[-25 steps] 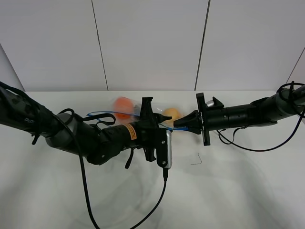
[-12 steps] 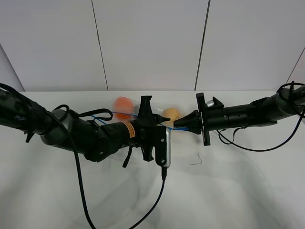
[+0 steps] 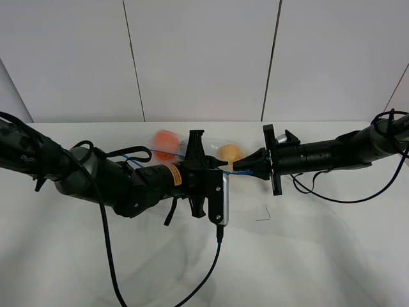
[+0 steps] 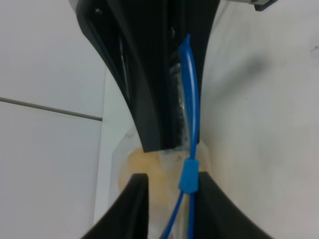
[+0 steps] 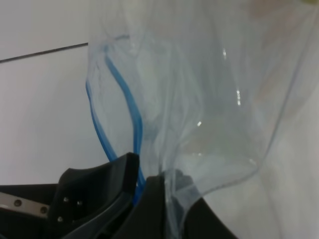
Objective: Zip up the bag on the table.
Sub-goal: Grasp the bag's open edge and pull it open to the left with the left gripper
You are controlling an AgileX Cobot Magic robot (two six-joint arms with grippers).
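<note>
The clear bag (image 3: 185, 144) lies at the table's back middle, with an orange piece of produce (image 3: 166, 142) and a yellow-orange one (image 3: 230, 153) inside. Its blue zipper strip (image 3: 137, 155) runs between my two grippers. My right gripper (image 3: 243, 169) is shut on the bag's end; the right wrist view shows plastic (image 5: 199, 99) pinched at my right gripper (image 5: 148, 180) and two blue strip lines (image 5: 130, 107) spread apart. My left gripper (image 3: 217, 167) reaches in from the left. In the left wrist view my left gripper (image 4: 172, 180) stands narrowly open around the blue slider (image 4: 188, 175).
The white table (image 3: 319, 249) has a small thin mark (image 3: 263, 216) in front of the right gripper. The left wrist camera's cable (image 3: 214, 262) hangs over the table's front middle. A grey panelled wall (image 3: 204, 57) stands behind the table.
My left arm shifted slightly back and to the left over the first half second, then stayed almost still. The right arm and its hold on the bag have not changed.
</note>
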